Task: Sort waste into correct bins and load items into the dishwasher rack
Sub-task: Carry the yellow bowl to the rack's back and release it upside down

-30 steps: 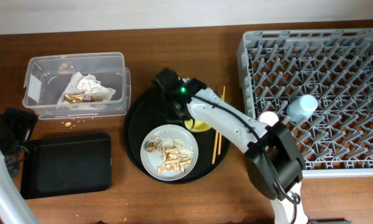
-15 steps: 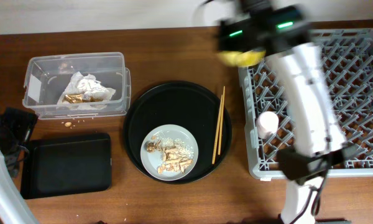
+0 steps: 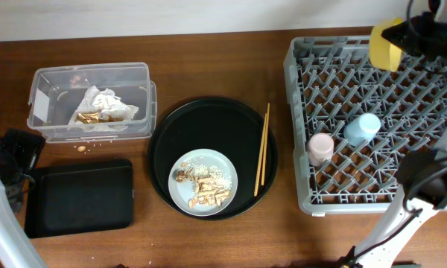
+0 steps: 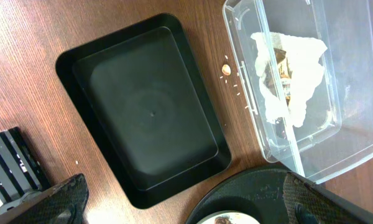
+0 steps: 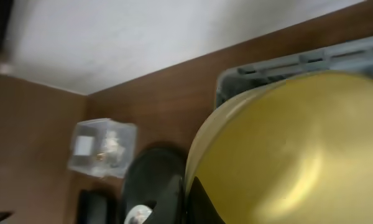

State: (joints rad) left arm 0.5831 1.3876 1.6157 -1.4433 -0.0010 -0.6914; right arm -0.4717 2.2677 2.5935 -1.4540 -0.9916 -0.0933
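aloft, yellow bowl [image 3: 384, 46] in right end effector [image 3: 404, 33]

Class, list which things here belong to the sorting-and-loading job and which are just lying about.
Job: napkin, clear tub, rectangular black tray, round tray, plate, food scraps, chopsticks, yellow bowl, pink cup, blue cup, rack.
Lying about: nothing.
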